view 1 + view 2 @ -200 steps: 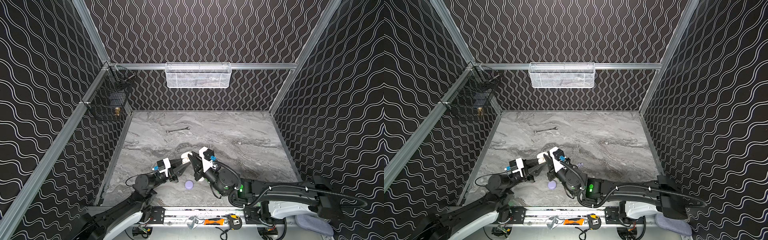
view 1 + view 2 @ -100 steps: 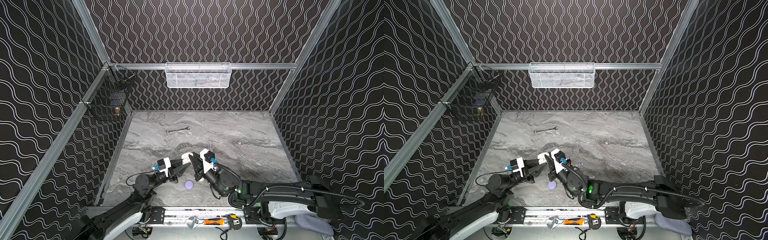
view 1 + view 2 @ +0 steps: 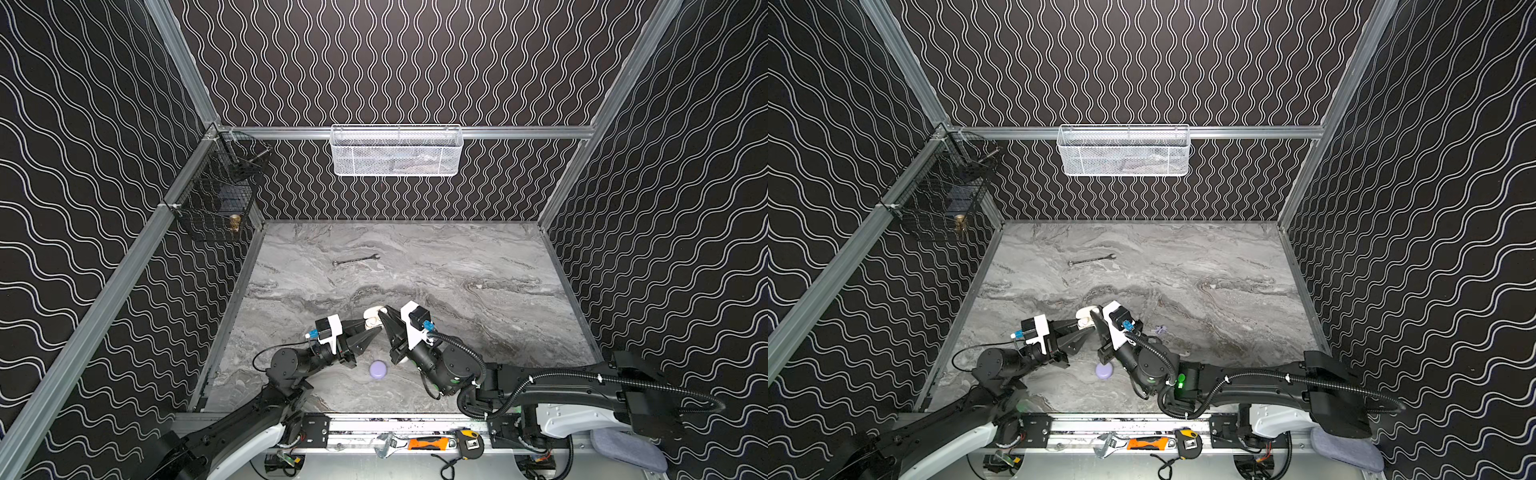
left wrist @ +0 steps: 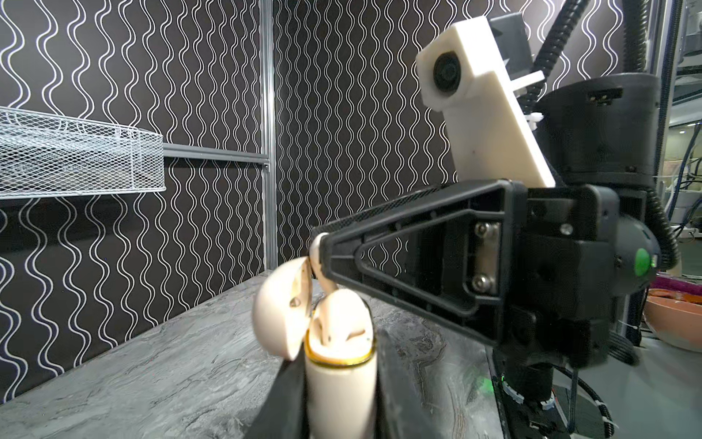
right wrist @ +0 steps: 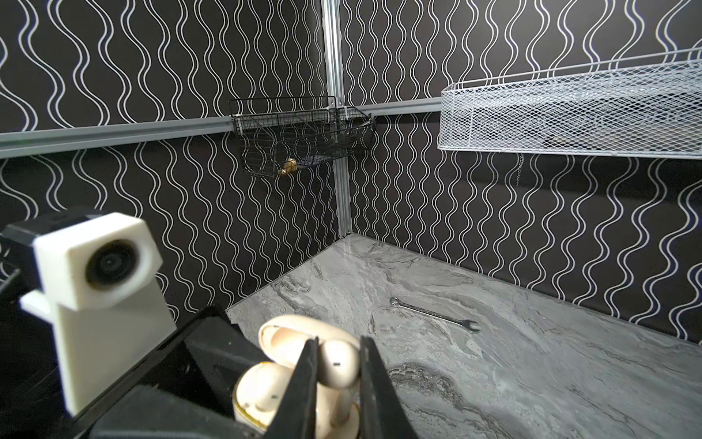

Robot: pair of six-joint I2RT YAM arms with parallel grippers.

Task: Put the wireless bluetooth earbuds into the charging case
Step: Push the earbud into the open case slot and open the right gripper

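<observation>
Our left gripper (image 4: 339,380) clenches the open cream plastic charging case (image 4: 340,403); our right gripper (image 5: 336,384) pinches a cream earbud (image 5: 338,361) at its mouth.

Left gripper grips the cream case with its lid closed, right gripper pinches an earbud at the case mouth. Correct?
Not quite. The lid of the cream case is open, not closed: the left wrist view shows it hinged back. The rest holds: the left gripper grips the case, and the right gripper pinches an earbud at its mouth.

Light is even and soft; shadows on the counter (image 3: 478,257) are faint. In the wrist views the nearest parts are blurred.
</observation>
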